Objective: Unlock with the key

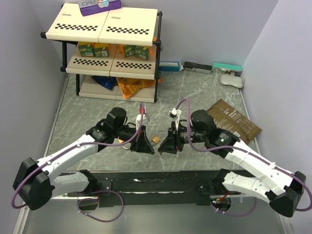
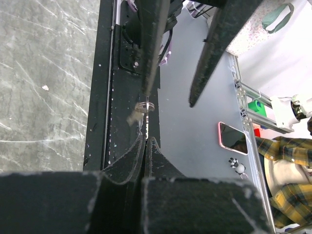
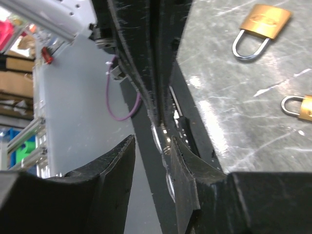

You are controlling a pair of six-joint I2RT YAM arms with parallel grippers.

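You had the left tool (image 2: 145,140) pinched fully together on the key (image 2: 144,109), which stuck out just past its tips, up off the tabletop (image 3: 234,97) in the gap between the two arms. Your right tool (image 3: 151,141) faced it head-on with its jaws partly apart, one on each side of the left tool's tips. One finger sat just beside the key, and whether it touched, the views did not settle.

I judged the key to be very light, stiff and thin, with slick metal faces. It would likely pivot or squirt out of a loose pinch, and a drop would make it hard to find. The flat head was the place to grip, square across both faces, leaving the blade free for the keyhole.

Beyond the tools, the larger padlock (image 3: 265,19) and the smaller padlock (image 3: 306,108) lay flat on the tabletop, apart from each other. Farther back lay a brown packet (image 1: 234,122), and the shelf rack (image 1: 109,29) stood at the rear.
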